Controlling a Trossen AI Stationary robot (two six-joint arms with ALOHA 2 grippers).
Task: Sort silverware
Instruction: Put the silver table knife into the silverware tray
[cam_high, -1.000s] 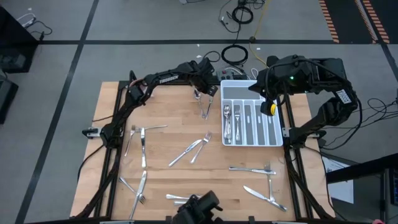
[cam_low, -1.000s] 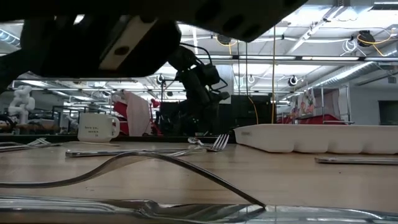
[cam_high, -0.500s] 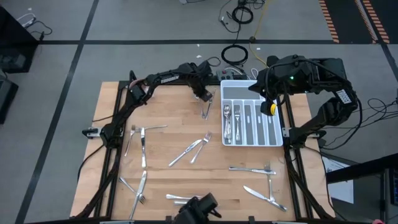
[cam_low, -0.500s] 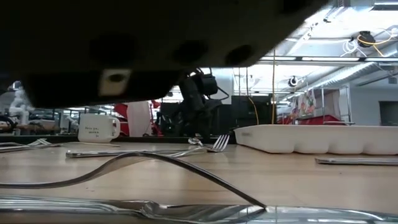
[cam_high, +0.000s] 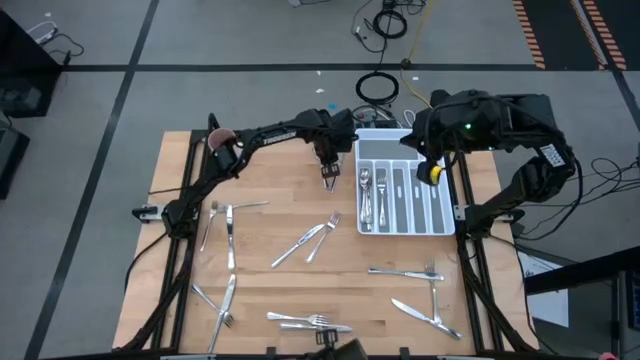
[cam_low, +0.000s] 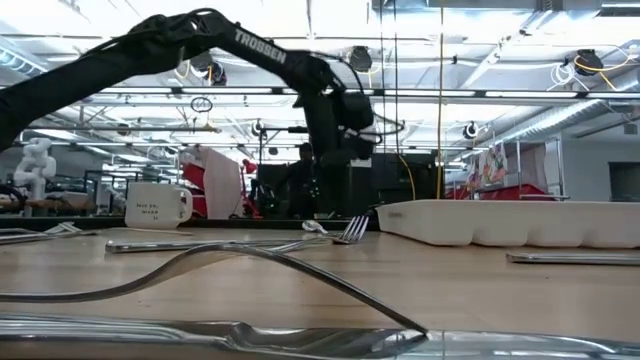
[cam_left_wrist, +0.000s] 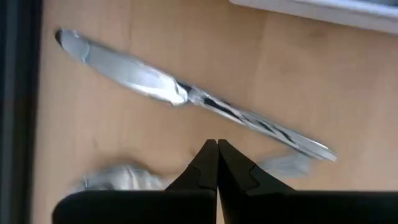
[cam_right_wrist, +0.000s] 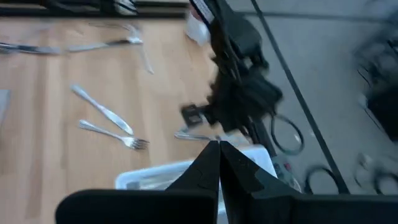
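Silverware lies scattered over the wooden table (cam_high: 270, 180): forks and knives in the middle (cam_high: 318, 238), at the left (cam_high: 228, 228) and toward the near edge (cam_high: 405, 272). Some pieces lie in the white tray (cam_high: 440, 205). My left gripper (cam_left_wrist: 217, 147) is shut and points down just left of the tray's far end (cam_high: 329, 172). A knife (cam_left_wrist: 186, 96) lies flat on the wood beyond its tips, and a blurred piece (cam_left_wrist: 115, 177) shows behind the fingers. My right gripper (cam_right_wrist: 219, 144) is shut, raised over the tray's far right corner (cam_high: 430, 165). My left gripper's shut fingertips stand over a blurred piece of silverware (cam_left_wrist: 286, 165) on the table. I cannot tell whether they touch it.
A white mug (cam_low: 158, 205) stands at the table's far left in the low view. The tray's wall (cam_low: 510, 222) rises at the right. Forks and a knife (cam_low: 250, 335) lie close to the near edge. Cables (cam_high: 378, 88) lie on the floor beyond the far edge.
My left gripper has gone toward the near edge and slightly toward the tray, rolling about its own axis, and has stayed shut. A dark thing at the near edge that covered much of the low view has drawn away.
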